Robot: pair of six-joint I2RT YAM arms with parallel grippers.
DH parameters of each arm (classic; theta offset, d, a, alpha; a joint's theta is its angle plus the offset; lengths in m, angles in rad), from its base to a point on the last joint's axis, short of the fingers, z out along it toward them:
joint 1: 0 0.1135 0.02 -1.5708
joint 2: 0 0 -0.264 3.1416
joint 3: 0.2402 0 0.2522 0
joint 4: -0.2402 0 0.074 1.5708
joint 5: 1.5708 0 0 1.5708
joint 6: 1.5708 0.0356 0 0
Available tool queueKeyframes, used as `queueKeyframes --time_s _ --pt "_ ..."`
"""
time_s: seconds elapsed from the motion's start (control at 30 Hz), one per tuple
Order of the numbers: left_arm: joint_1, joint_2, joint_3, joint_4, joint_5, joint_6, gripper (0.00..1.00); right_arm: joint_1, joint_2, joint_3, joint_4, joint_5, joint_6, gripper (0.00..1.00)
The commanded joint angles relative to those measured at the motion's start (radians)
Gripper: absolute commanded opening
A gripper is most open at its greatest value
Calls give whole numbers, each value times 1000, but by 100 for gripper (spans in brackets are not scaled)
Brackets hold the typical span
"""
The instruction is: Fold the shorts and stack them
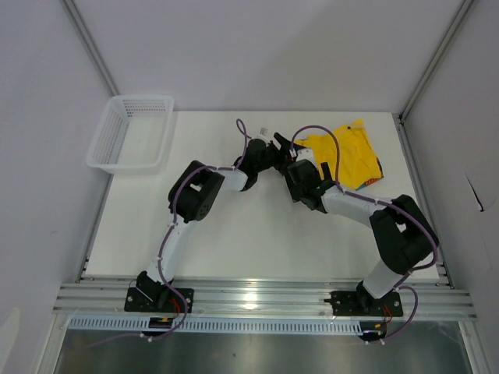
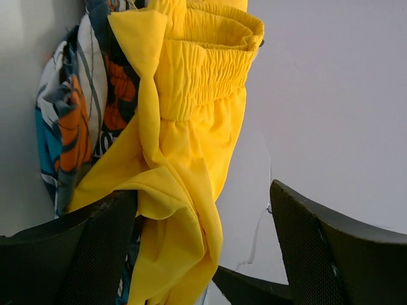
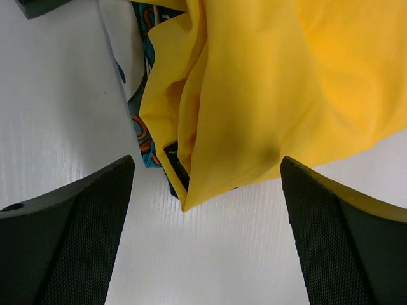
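The yellow shorts point(image 1: 347, 154) lie crumpled at the back right of the table, on top of the printed shorts point(image 1: 377, 176), which peek out at their right edge. My left gripper point(image 1: 279, 149) is at their left edge. In the left wrist view it point(image 2: 202, 194) is open, with a yellow fold point(image 2: 184, 210) lying between the jaws against the left finger point(image 2: 95, 248). The waistband point(image 2: 210, 70) and the printed shorts point(image 2: 70, 127) lie beyond. My right gripper point(image 1: 321, 166) is open and empty point(image 3: 206, 164), with a corner of the yellow shorts point(image 3: 254, 95) just ahead of its fingertips and printed cloth point(image 3: 143, 136) beside it.
A white mesh basket point(image 1: 140, 100) stands at the back left corner of the white table point(image 1: 257, 234). The two arms' wrists are close together near the shorts. Grey walls and metal posts close in the back and sides.
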Motion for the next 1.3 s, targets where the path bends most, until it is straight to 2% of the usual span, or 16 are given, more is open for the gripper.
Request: queueKeyframes --time_s 0.0,0.17,0.27,0.3,0.37,0.47,0.5,0.57,0.6,0.67,0.7,0.8,0.93,1.13,1.17,1.27 --pt "8 20 58 -3 31 -11 86 5 50 79 20 80 -22 95" --pt "7 26 71 -9 34 -2 86 9 130 124 21 144 -6 89" --pt "7 28 75 -14 31 5 86 13 141 124 43 158 -4 80" --pt "5 31 84 -17 31 8 86 13 146 126 47 163 -6 74" --pt "4 34 92 -25 28 15 85 13 164 136 40 176 -9 71" --pt "0 42 107 -23 25 12 80 11 173 139 35 198 -10 53" --pt "0 45 120 -23 23 14 75 9 170 138 38 196 -12 44" --pt "0 54 127 -29 20 15 71 9 167 132 40 195 -15 35" --pt "0 57 144 -33 19 20 70 9 169 132 37 192 -21 25" --pt "-1 74 159 -45 9 29 67 9 173 133 26 190 -19 15" --pt "0 83 188 -49 8 32 67 13 172 129 23 186 -21 6" --pt "-1 126 237 -49 5 34 64 17 163 113 26 187 -24 0" --pt "-3 168 295 -49 3 40 58 20 135 83 40 180 -33 0" --pt "-4 189 374 -86 -38 113 44 20 114 57 58 167 -39 0" --pt "-3 194 385 -91 -41 124 38 19 107 52 60 164 -39 0" --pt "-1 207 434 -106 -46 141 30 14 97 44 70 158 -39 0"
